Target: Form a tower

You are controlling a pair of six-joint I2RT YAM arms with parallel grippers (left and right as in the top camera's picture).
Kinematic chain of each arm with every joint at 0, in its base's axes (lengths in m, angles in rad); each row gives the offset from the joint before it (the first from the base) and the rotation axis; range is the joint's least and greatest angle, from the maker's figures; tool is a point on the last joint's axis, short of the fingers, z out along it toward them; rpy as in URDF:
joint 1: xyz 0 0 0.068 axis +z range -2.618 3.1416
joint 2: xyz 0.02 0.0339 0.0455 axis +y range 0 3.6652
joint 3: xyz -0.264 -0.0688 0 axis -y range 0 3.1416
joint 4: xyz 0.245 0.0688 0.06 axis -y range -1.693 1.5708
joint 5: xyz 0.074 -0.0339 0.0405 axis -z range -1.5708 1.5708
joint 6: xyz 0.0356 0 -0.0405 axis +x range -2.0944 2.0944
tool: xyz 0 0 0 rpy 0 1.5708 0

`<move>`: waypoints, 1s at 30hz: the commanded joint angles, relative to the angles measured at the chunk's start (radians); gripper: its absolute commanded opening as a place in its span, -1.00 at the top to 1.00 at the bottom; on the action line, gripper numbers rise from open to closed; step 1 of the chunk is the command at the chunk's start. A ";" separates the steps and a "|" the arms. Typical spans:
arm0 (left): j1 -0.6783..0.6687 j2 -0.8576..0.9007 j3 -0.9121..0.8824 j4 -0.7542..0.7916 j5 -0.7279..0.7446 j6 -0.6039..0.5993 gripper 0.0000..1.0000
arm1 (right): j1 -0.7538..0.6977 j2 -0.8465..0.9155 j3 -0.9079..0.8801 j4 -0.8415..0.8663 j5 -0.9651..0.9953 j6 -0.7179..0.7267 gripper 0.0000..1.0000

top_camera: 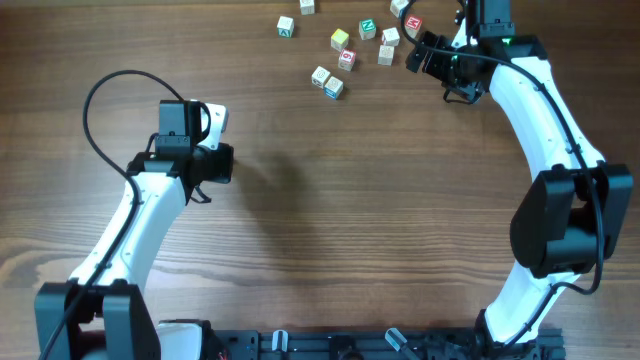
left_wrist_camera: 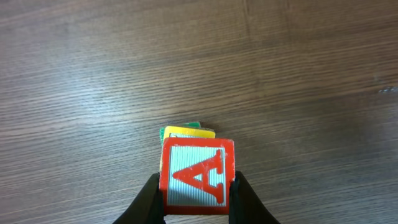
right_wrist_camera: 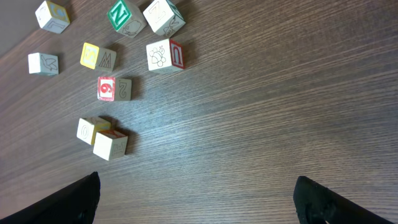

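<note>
On table | left gripper clamps red A cube (tower below)

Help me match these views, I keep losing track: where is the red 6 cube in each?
Overhead: red 6 cube near the top, just right of centre.
Left wrist: not in it.
Right wrist: upper left.
Shared landmark: green N cube, up-right of it in both of those views.

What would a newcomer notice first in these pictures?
The left tool is shut on a red A cube, held above the tower's yellow and green edges. Scattered loose letter cubes lie at the far side of the table, beside the open right tool.
</note>
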 commanded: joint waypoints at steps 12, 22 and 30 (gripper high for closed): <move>0.040 0.014 -0.006 0.017 0.036 -0.002 0.69 | 0.002 0.014 -0.004 0.003 -0.002 0.006 -0.99; 0.040 0.014 -0.006 0.018 0.053 0.001 0.65 | 0.002 0.014 -0.004 0.003 -0.002 0.006 -0.99; 0.040 0.014 -0.006 0.033 0.054 0.001 0.64 | 0.002 0.014 -0.004 0.003 -0.002 0.006 -0.99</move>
